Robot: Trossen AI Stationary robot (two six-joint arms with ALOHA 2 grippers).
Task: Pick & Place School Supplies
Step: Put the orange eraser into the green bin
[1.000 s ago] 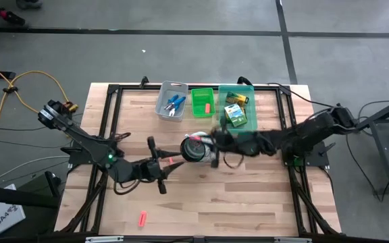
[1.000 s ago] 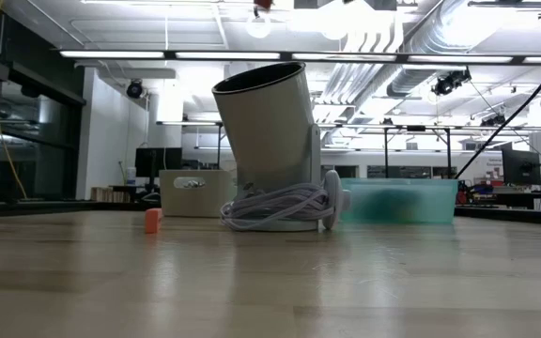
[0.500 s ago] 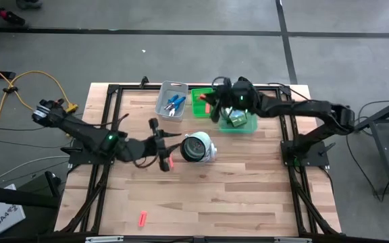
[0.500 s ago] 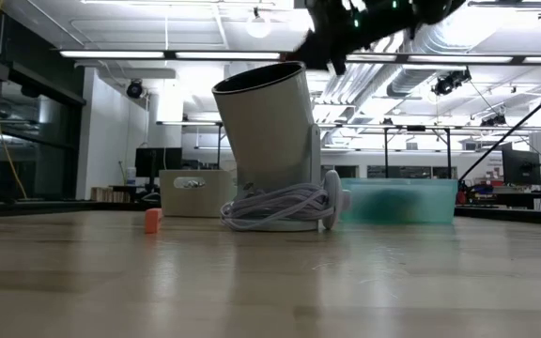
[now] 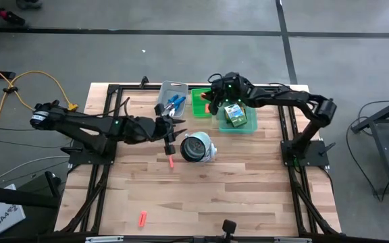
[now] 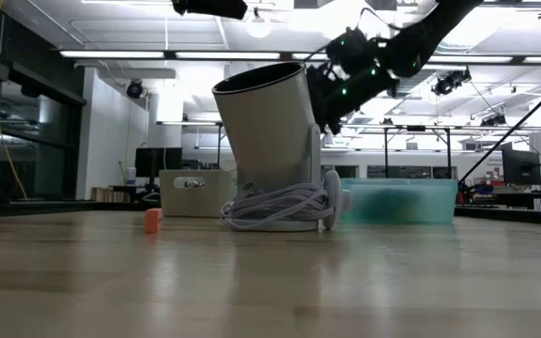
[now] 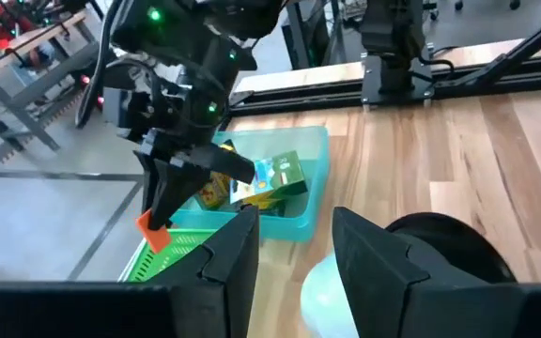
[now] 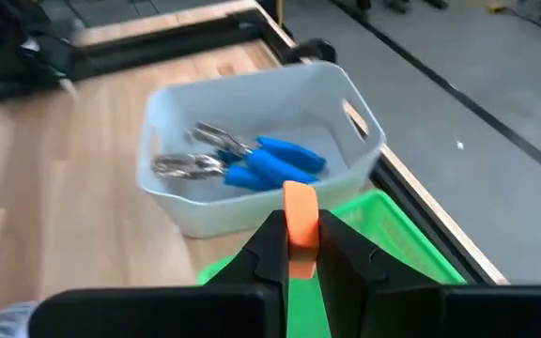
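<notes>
My right gripper point(image 8: 300, 235) hangs over the green bin point(image 5: 200, 96), shut on a short orange-red stub point(image 8: 300, 208). The left wrist view also shows that stub point(image 7: 154, 233) above the green bin's edge. Beside it stands the grey bin point(image 8: 252, 103), where blue-handled pliers point(image 8: 272, 165) lie on the floor. The teal bin point(image 7: 310, 155) holds crayon boxes point(image 7: 272, 178). My left gripper point(image 5: 171, 131) is open with nothing between its fingers, just left of the round white object point(image 5: 198, 147). Two more stubs point(image 5: 170, 162) point(image 5: 142, 218) lie on the table. My right gripper pinches the stub's lower part point(image 8: 300, 246) between its two fingers, and the stub's free end sticks out past the fingertips. The fingers slant downward, coming from the table's right. The stub is lifted clear, over the green bin.
The three bins stand in a row at the table's far edge. The round white object, with its coiled cord point(image 6: 280, 208), sits mid-table near both grippers. A black frame point(image 5: 113, 91) runs around the table's edges.
My right gripper has swung from beside the white object toward the table's far edge, carrying the stub, and has sunk over the green bin. My left gripper has gone toward the far edge, up to the grey bin's near side, still open.
</notes>
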